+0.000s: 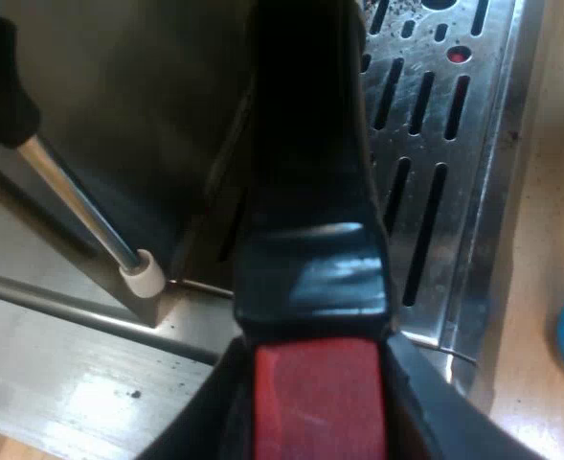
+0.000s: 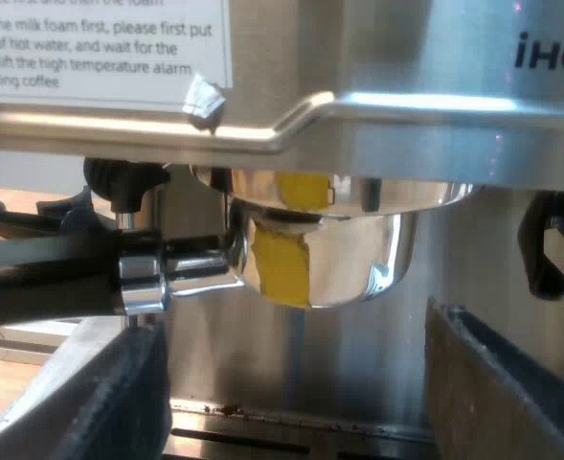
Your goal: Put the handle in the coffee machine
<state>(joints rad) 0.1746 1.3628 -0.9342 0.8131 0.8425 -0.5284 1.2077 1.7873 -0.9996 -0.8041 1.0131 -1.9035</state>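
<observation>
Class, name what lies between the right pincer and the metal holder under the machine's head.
Nothing: in the right wrist view the stretch from the open right pincer to the metal holder is bare.

Left's got a grip, right's wide open

The left gripper (image 1: 312, 407) has its black fingers (image 1: 435, 422) clamped on either side of the handle (image 1: 305, 172), right at the red end. The right gripper (image 2: 296, 393) sits level, and both its near fingers (image 2: 119, 393) are spread well apart.

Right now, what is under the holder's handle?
The slotted metal drip tray lies under the handle. The handle hides the part of the tray directly beneath it.
</observation>
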